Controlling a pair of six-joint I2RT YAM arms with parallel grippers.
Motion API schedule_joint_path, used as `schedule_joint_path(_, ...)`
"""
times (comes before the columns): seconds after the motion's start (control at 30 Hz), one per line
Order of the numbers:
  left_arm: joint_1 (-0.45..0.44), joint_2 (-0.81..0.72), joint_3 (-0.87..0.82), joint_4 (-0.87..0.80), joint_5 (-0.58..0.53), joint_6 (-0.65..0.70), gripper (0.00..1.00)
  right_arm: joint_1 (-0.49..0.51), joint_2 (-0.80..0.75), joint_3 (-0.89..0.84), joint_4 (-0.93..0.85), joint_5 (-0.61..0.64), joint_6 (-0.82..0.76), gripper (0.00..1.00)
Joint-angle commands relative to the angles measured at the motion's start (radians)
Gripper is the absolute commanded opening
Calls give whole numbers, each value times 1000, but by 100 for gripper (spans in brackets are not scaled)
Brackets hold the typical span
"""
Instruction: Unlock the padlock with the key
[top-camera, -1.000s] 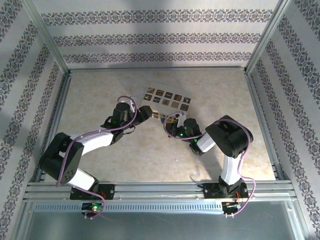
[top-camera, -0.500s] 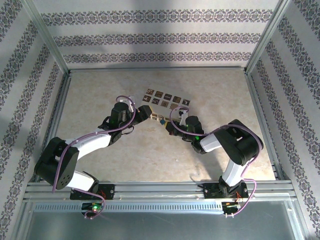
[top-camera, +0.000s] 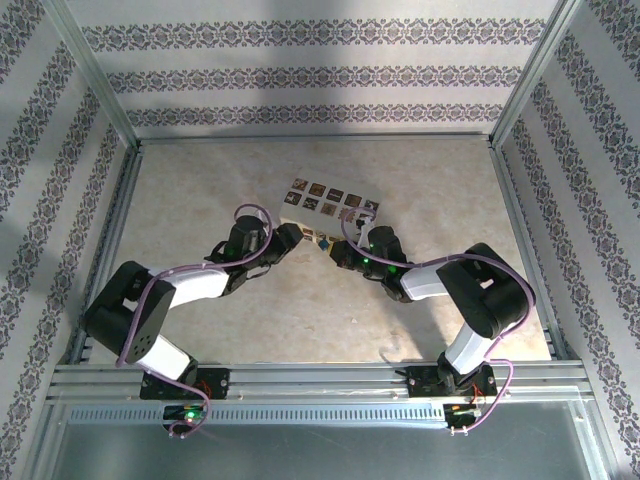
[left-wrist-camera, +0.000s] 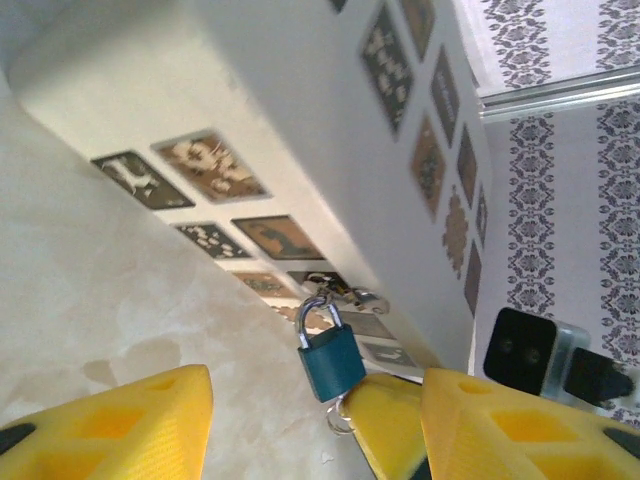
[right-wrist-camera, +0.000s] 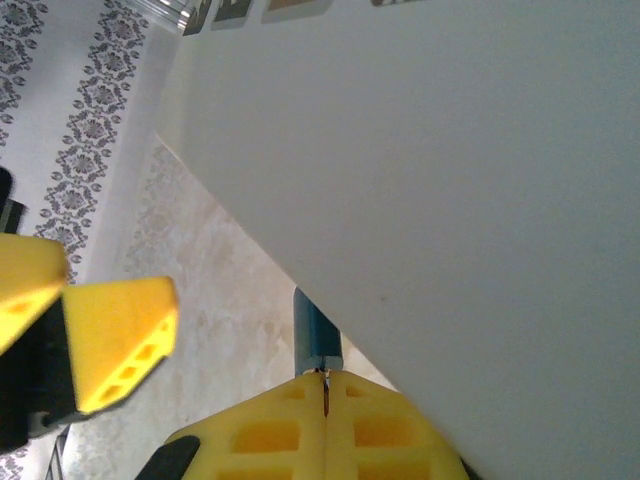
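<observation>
From above, the left gripper (top-camera: 291, 238) and the right gripper (top-camera: 340, 252) face each other at the near edge of the cream box (top-camera: 335, 203), which sits on the table (top-camera: 200, 190). The padlock (top-camera: 322, 241) is a blue speck between them, just beside the box.

In the left wrist view, the padlock (left-wrist-camera: 330, 358) hangs by its silvery shackle from a small metal fitting (left-wrist-camera: 345, 295) on the box's side. The left gripper (left-wrist-camera: 315, 400) has its yellow fingers (left-wrist-camera: 120, 420) spread wide on either side of the lock, touching nothing. The right gripper (left-wrist-camera: 388, 422) meets the padlock's underside, where a small ring (left-wrist-camera: 340, 420) shows.

In the right wrist view, the right gripper (right-wrist-camera: 324, 405) has its fingers pressed together, pinching the key (right-wrist-camera: 324, 384), a thin sliver. Its tip points at the bottom of the padlock (right-wrist-camera: 316, 328). Whether it has entered the keyhole is hard to tell, since the pads hide the joint.

The main risk is that the lock hangs free. With nothing steadying it, a push or twist from the key may swing it aside or turn the whole body instead of the cylinder. The thin key could also slip or skew in the pinch, and a hard push could shift the box.

No brand or writing can be read. The tiles (left-wrist-camera: 205, 165) carry only brown ornamental pictures.
</observation>
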Motion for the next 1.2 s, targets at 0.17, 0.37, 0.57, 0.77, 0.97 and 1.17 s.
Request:
schedule_joint_path(0.17, -70, 133, -11, 265, -8, -176, 54, 17, -38, 33, -16, -29, -8, 0)
schedule_joint_path(0.37, -84, 232, -2, 396, 4, -248, 51, 20, -37, 41, -26, -33, -11, 0)
schedule_joint_path(0.57, -95, 286, 9, 450, -6, -281, 48, 20, -36, 44, -32, -35, -12, 0)
schedule_joint_path(0.77, -96, 337, 16, 519, -10, -324, 42, 20, -36, 48, -35, -37, -10, 0)
schedule_joint_path(0.97, -107, 384, 29, 562, -18, -360, 35, 20, -36, 54, -35, -46, -4, 0)
schedule_joint_path(1.17, -113, 401, 45, 572, -23, -369, 31, 14, -42, 65, -33, -72, 22, 0)
